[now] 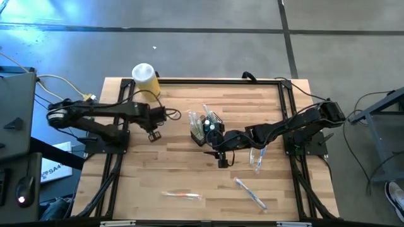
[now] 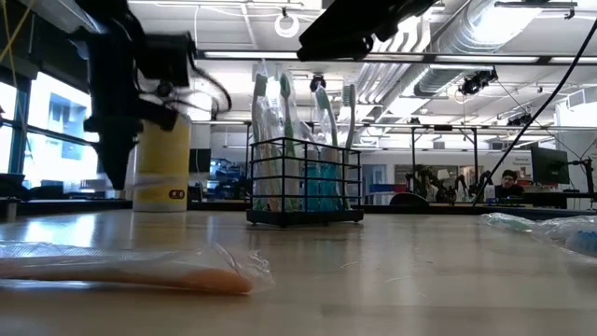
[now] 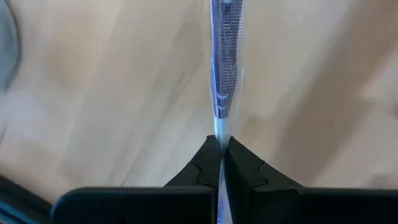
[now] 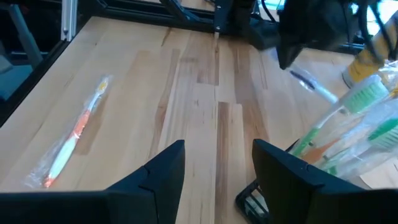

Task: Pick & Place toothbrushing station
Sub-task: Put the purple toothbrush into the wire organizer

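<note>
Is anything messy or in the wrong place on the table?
Yes. Four wrapped toothbrushes lie loose on the table instead of standing in the black caddy. The left gripper pinches another one.

Caddy (image 1: 206,128) mid-table, toothbrushes (image 2: 300,140) upright inside; jar (image 1: 145,78) at far left corner behind it.

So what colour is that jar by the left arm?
Yellow jar with a white lid, clearest in the high view.
</note>
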`<action>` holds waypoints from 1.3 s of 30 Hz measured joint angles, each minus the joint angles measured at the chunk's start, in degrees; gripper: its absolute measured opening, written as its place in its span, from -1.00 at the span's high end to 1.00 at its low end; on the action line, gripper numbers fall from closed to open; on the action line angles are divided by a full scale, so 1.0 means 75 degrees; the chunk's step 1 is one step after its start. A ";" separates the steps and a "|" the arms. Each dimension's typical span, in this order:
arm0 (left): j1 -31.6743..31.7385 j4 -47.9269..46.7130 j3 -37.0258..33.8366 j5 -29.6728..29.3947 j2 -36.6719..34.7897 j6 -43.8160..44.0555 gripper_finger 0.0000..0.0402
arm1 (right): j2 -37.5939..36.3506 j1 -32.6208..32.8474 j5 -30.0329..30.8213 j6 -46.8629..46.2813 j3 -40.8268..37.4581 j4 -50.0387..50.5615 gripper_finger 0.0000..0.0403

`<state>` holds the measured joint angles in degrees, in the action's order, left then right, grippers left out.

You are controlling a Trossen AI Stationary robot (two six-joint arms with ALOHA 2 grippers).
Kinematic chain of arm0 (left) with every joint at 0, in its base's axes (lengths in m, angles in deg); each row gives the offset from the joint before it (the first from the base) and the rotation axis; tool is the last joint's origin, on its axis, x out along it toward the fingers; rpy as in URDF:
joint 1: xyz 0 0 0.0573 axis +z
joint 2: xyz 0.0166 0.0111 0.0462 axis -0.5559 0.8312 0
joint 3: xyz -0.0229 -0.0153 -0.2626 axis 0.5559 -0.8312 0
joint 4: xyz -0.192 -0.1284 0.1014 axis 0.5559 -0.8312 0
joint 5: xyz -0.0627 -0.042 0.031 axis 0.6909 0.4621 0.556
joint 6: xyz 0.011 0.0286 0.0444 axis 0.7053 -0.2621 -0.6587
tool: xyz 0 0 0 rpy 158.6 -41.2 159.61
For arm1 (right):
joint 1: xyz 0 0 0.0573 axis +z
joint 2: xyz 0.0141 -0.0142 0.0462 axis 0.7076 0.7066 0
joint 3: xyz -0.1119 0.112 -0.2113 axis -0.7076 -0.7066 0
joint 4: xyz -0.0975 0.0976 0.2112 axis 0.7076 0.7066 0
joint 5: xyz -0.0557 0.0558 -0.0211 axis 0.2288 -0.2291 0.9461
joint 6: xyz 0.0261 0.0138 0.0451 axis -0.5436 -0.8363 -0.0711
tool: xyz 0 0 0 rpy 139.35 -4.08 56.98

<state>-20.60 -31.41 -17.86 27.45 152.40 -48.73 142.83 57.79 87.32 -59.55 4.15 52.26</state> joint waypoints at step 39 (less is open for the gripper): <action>-0.6691 0.0629 0.2269 -1.0415 0.2602 -0.8127 1.00 | -0.0012 0.0170 0.0064 -0.0717 0.0000 0.0023 0.11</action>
<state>-70.79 -26.69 -0.84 -50.66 171.92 -109.68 142.74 59.07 87.80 -64.92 4.15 52.43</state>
